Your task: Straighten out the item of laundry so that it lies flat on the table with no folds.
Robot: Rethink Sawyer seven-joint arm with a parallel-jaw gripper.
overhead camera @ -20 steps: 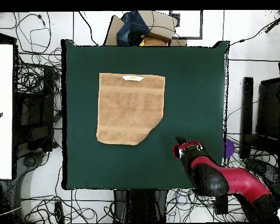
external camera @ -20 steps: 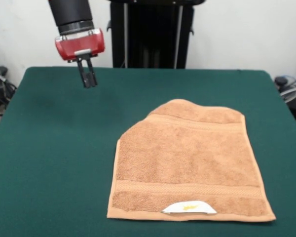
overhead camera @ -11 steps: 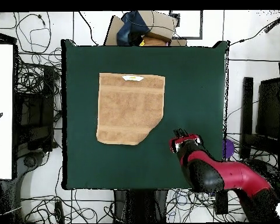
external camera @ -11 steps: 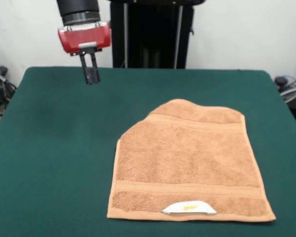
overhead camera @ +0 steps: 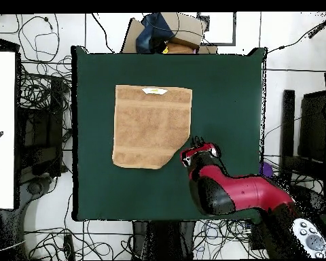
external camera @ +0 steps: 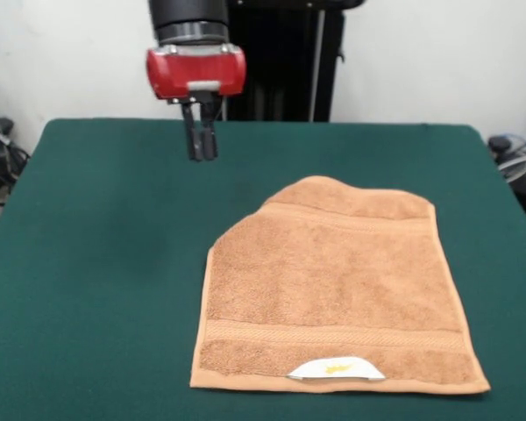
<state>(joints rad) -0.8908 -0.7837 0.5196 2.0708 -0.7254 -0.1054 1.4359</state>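
Your end effector (external camera: 202, 151) hangs above the green worktop (external camera: 96, 263) with its two dark fingers (external camera: 195, 140) drawn together, nothing between them. It touches no cloth. The tan towel (external camera: 333, 281) lies on the worktop, apart from the end effector; in the front view it sits lower and to the right of the fingertips. From overhead, the end effector (overhead camera: 195, 144) is just beside the towel's (overhead camera: 151, 126) cut-off corner, where one corner looks folded under, giving a slanted edge. The rest of the towel lies flat, its woven bands showing. The white label (external camera: 336, 368) with its yellow mark sits at the edge farthest from the end effector.
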